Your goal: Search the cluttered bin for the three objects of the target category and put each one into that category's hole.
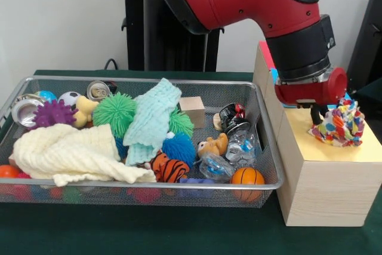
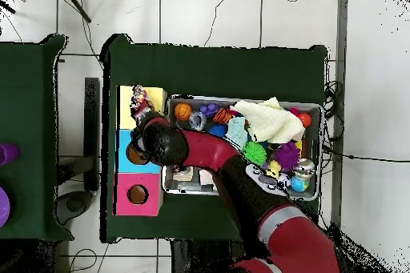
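Note:
A whitish fabric bundle with red, blue and yellow spots (image 1: 339, 125) rests on the yellow top of the pale wooden box (image 1: 358, 150), right of the bin. It covers the spot where the hole lies, so the hole is hidden. My gripper (image 1: 320, 117) is down at the bundle's left side and looks shut on it; its far side is hidden behind the bundle. In the overhead view the bundle (image 2: 142, 100) lies on the yellow box (image 2: 126, 110), beyond my wrist. The wire mesh bin (image 1: 149, 79) holds no other spotted bundle that I can see.
The bin holds a cream cloth (image 1: 65, 150), a mint cloth (image 1: 152, 117), spiky balls (image 1: 114, 111), a tiger plush (image 1: 168, 168), a small basketball (image 1: 247, 176), cans and crumpled plastic. Blue-topped (image 2: 122, 148) and red-topped (image 2: 124, 202) boxes with holes stand beside the yellow one.

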Robot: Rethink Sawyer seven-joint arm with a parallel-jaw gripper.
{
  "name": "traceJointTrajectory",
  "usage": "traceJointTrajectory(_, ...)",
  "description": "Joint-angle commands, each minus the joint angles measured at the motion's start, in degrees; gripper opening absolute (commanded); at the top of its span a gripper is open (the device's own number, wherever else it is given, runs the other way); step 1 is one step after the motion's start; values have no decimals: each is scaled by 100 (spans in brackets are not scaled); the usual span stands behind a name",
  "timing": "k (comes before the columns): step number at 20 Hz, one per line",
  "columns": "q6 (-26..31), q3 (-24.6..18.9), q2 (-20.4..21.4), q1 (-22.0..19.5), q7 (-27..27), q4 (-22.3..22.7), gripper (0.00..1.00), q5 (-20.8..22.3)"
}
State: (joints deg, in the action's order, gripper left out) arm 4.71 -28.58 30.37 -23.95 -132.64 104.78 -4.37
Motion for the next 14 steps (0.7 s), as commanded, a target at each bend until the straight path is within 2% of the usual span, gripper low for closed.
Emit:
traceJointTrajectory(1,1895,481,-822,160,-247,472,0,-115)
traceJointTrajectory(2,1989,453,-762,137,-253,490,0,-177)
traceJointTrajectory(4,2687,264,-471,40,-436,555,0,-509)
traceJointTrajectory(7,4253,-17,67,-82,-959,588,0,-1122)
traceJointTrajectory(10,5478,157,204,25,-1410,425,0,-1363)
traceJointTrajectory(11,5824,487,113,213,-1513,259,0,-1249)
traceJointTrajectory(12,5896,658,11,310,-1471,168,0,-1163)
traceJointTrajectory(13,5844,991,-192,498,-1298,-30,0,-882)
traceJointTrajectory(14,5677,1138,-312,571,-1147,-107,0,-738)
